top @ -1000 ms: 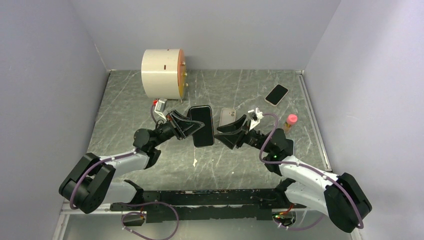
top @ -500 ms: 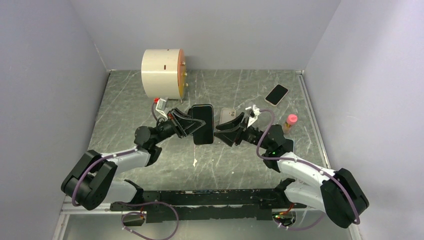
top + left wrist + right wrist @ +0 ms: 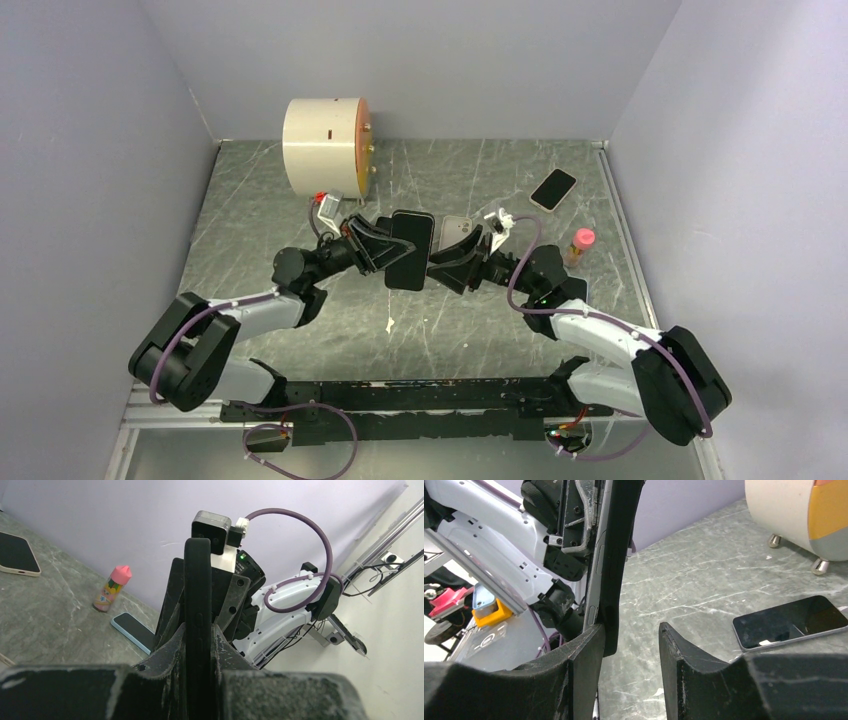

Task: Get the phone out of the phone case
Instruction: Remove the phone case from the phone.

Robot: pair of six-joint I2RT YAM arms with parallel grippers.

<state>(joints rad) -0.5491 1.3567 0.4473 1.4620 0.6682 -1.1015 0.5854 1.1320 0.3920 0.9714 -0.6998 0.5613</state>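
The phone in its black case (image 3: 410, 250) is held upright above the table by my left gripper (image 3: 393, 252), which is shut on it. In the left wrist view the case (image 3: 198, 590) stands edge-on between the two fingers of that gripper (image 3: 199, 630). My right gripper (image 3: 440, 264) is open, right against the phone's right side. In the right wrist view the black case (image 3: 621, 555) and the phone's silver edge (image 3: 593, 585) hang just inside the open gripper (image 3: 631, 627), beside its left finger (image 3: 586, 650). The right finger (image 3: 674, 645) stands apart from the case.
A light phone (image 3: 457, 231) lies face down behind the grippers. A dark phone (image 3: 553, 189) lies at the back right. A pink-capped bottle (image 3: 581, 243) stands on the right. A white drum (image 3: 325, 145) stands at the back left.
Both arms have moved inward and slightly toward the back. The gap between my right gripper and the held phone has closed; its open jaws now reach the phone's edge.
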